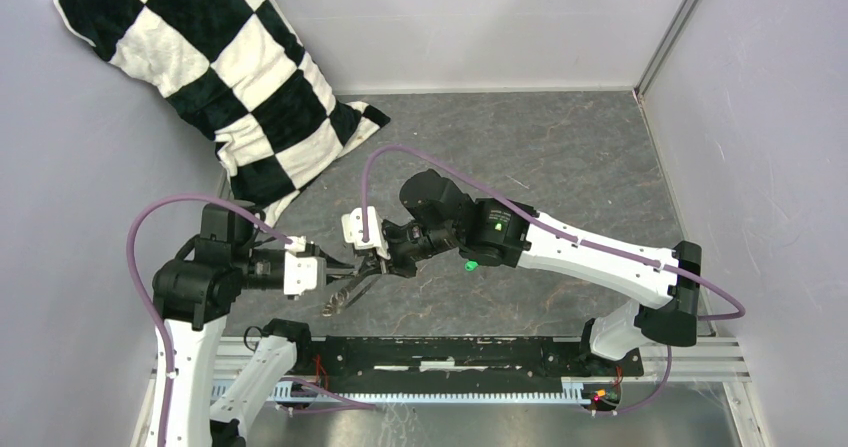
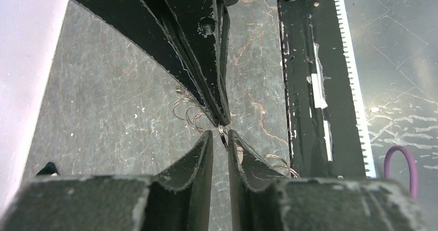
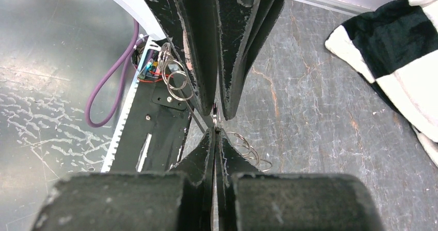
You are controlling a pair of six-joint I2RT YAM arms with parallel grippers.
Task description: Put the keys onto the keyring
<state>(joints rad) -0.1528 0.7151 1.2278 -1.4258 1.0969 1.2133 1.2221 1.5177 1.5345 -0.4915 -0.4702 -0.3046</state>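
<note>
The keyring point(image 1: 340, 295), a thin silvery loop strung with small rings point(image 2: 188, 111), hangs between both grippers above the table. My right gripper point(image 1: 372, 260) is shut on its wire, which shows as a bright line between the fingers point(image 3: 206, 153). My left gripper point(image 1: 338, 269) faces it tip to tip. Its jaws stand a narrow gap apart, with a ring edge point(image 2: 223, 136) in the gap, touching neither side clearly. More small rings point(image 3: 174, 78) dangle beside the left fingers. A small green part shows on the right forearm.
A black-and-white checked pillow point(image 1: 230, 77) leans in the far left corner. A black rail point(image 1: 450, 352) with a toothed strip runs along the near table edge. Purple cables point(image 1: 400, 157) arch over both arms. Grey walls point(image 1: 780, 117) close in the sides and back.
</note>
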